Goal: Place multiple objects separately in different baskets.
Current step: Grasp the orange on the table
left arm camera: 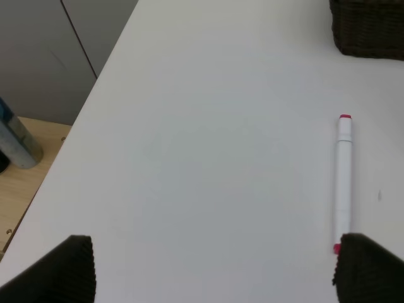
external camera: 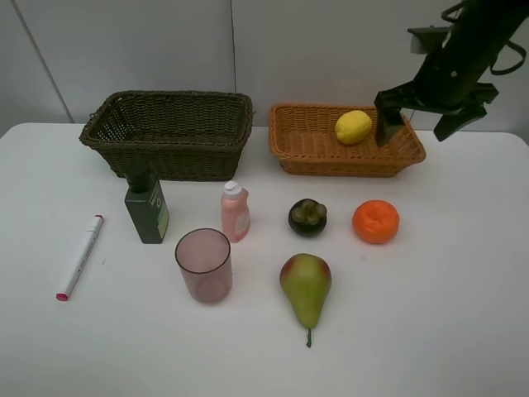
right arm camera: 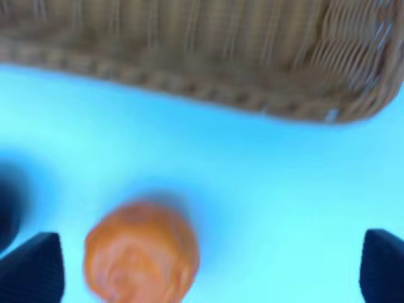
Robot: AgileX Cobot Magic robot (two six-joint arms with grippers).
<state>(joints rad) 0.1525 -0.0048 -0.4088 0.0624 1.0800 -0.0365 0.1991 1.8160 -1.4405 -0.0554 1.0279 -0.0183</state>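
Looking down on a white table (external camera: 446, 331) backed by pale grey wall panels (external camera: 331, 41). From the left wrist: table edge off to one side of the left gripper (left arm camera: 218, 268), wooden floor beyond that edge. Fingers of that gripper wide apart, clamping nothing, over open tabletop. White red-tipped marker (left arm camera: 344, 177) lying flat ahead, its near end hidden behind one fingertip; corner of the dark olive-brown basket (left arm camera: 369, 28) farther ahead.

Right gripper (external camera: 420, 124) up over the right end of the orange-tan basket (external camera: 297, 145), fingers spread, empty. Yellow lemon (external camera: 353, 126) resting inside that basket, just beside one finger. Orange (external camera: 376, 222) on the table outside the rim, below and forward of the gripper; blurred in the right wrist view.

Off toward the left arm from the orange: dark mangosteen (external camera: 307, 217), small pink bottle (external camera: 235, 212), dark green bottle (external camera: 147, 211) just in front of the dark basket. Nearer the front edge: green-red pear (external camera: 305, 288), translucent pink cup (external camera: 203, 265). Open tabletop right of the orange and along the front edge.
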